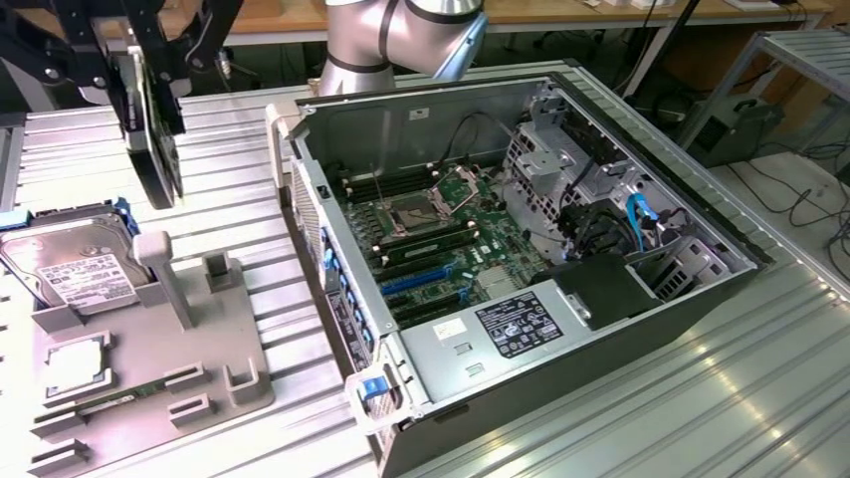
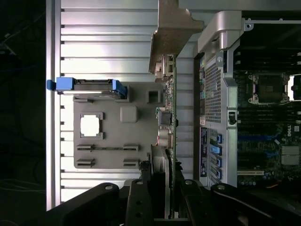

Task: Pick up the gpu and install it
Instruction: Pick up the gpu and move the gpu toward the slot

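Gpu [image 1: 157,129] [image 2: 170,123] hangs on edge in the air, pinched between the jaws of the gripper [image 1: 149,62] [image 2: 165,181], which are pressed onto the board's upper end. Its pale bracket points up towards the wrist. From where I stand it is over the slatted desk [image 1: 691,398] towards the exterior view's left, above the far end of the grey holder tray [image 1: 199,373] [image 2: 113,141] and just beside the open computer case [image 1: 531,249] [image 2: 221,94], not inside it. The hard drive [image 1: 74,264] sits in its place on the tray. I judge the pickup done. The fitting is left: the card is clear of the motherboard, and the blue expansion slots [image 1: 418,282] stand empty.
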`<move>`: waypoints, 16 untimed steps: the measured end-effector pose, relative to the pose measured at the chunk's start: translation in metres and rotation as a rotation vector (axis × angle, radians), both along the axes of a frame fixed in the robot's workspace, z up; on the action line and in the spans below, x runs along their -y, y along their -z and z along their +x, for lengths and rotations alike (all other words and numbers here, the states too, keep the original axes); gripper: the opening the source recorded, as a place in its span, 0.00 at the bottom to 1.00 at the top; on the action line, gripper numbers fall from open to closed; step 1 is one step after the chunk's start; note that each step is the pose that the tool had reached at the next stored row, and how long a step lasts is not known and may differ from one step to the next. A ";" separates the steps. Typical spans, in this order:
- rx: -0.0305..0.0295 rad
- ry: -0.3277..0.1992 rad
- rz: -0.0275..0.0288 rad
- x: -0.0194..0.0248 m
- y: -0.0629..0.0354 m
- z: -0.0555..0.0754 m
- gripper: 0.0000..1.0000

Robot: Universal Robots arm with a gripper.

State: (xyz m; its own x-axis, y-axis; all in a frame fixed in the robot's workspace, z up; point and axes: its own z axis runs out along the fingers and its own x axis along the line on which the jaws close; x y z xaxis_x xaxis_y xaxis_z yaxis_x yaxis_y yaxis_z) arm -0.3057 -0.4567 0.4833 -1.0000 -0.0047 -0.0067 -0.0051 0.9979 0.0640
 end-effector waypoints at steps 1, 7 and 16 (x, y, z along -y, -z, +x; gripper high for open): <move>0.0000 0.000 0.0004 0.0000 -0.0018 0.000 0.27; 0.0000 0.000 0.0006 0.0000 -0.0019 0.000 0.27; 0.0000 0.000 0.0006 0.0000 0.0105 0.000 0.27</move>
